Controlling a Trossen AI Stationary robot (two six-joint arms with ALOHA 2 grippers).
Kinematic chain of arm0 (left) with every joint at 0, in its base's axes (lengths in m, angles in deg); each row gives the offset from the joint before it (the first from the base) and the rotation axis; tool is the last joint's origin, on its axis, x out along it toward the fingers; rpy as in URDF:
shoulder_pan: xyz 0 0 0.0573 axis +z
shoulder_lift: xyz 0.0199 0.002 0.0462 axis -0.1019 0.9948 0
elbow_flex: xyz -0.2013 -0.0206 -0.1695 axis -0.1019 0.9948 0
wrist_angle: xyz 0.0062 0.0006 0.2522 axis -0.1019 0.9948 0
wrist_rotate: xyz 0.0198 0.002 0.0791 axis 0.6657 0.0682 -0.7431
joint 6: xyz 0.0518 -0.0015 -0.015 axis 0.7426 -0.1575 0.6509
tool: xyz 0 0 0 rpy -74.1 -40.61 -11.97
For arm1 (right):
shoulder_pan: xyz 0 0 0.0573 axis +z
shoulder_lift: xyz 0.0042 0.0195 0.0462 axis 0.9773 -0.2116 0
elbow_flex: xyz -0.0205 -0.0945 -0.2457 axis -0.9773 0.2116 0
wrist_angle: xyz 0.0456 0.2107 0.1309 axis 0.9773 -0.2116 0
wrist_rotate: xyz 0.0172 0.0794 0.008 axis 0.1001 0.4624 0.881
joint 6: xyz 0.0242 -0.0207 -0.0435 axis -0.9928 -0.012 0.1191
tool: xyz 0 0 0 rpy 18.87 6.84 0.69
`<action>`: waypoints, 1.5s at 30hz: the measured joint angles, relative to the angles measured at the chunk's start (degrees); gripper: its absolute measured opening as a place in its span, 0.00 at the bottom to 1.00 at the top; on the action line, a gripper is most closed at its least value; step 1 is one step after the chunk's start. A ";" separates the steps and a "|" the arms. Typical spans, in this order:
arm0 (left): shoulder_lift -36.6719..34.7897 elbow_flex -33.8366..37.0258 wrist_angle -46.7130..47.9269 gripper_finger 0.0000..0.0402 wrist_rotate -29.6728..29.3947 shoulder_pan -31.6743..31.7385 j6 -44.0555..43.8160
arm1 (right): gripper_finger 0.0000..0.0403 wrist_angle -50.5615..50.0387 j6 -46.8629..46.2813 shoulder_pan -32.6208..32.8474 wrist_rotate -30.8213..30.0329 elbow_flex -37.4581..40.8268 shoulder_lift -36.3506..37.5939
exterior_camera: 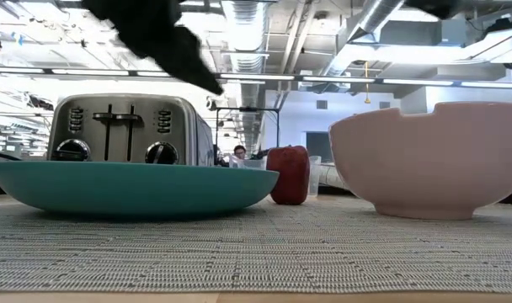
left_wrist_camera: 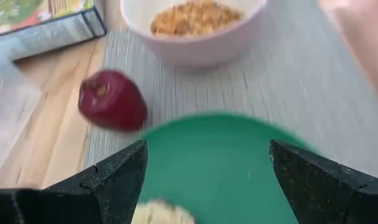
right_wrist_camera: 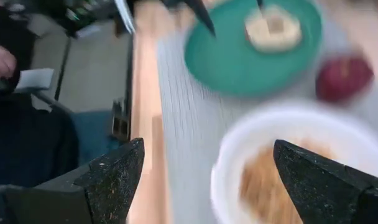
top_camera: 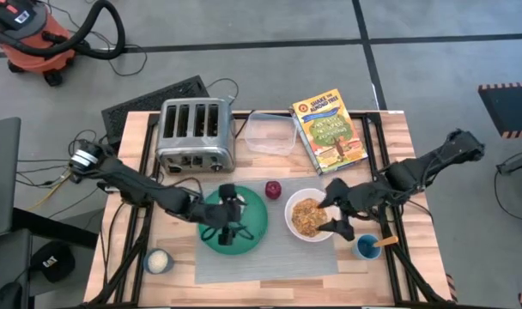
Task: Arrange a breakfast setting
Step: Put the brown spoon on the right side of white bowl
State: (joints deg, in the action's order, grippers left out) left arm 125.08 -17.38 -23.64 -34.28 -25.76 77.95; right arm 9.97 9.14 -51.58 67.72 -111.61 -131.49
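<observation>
A grey placemat (top_camera: 270, 257) lies at the table's near middle. On it stand a teal-green plate (top_camera: 252, 233) and a white bowl (top_camera: 308, 216) of tan cereal. A dark-red fruit (top_camera: 273, 189) rests just beyond them. A tan bread (right_wrist_camera: 273, 28) lies on the plate. My left gripper (top_camera: 228, 221) is open above the plate, with the bread (left_wrist_camera: 164, 214) low between its fingers. My right gripper (top_camera: 338, 211) is open at the bowl's right rim, with the bowl (right_wrist_camera: 282, 168) ahead between its fingers.
A chrome toaster (top_camera: 195, 133), a clear container (top_camera: 270, 133) and a cereal box stand at the far side. A small blue-grey cup (top_camera: 158, 260) of something white sits at the near left. A blue cup (top_camera: 367, 247) with a tan stick in it sits at the near right.
</observation>
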 joint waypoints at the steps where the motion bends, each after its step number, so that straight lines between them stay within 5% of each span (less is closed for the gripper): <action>1: -0.72 1.51 -0.32 0.80 -1.16 -0.72 -0.05 | 0.95 -3.54 -3.71 0.79 0.19 -1.12 0.00; 9: -1.58 9.39 -9.56 0.80 -3.56 -1.91 -2.69 | 0.92 -22.66 -37.85 10.23 3.63 -5.91 0.08; 23: -1.58 9.95 -10.47 0.80 -2.17 -1.80 -0.91 | 0.87 -43.73 -88.18 34.28 5.09 -5.44 -0.09; 30: -1.58 9.95 -10.43 0.80 -1.44 -1.80 -1.20 | 0.84 -42.96 -95.65 40.63 4.73 -2.83 -0.29; 45: -1.58 9.95 -10.46 0.80 -1.52 -1.74 -1.53 | 0.65 -33.77 -94.34 41.02 4.19 4.26 -0.85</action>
State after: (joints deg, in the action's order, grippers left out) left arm 123.50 -7.43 -34.10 -35.80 -27.50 76.42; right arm -23.80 -85.19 -10.57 71.91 -107.35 -132.35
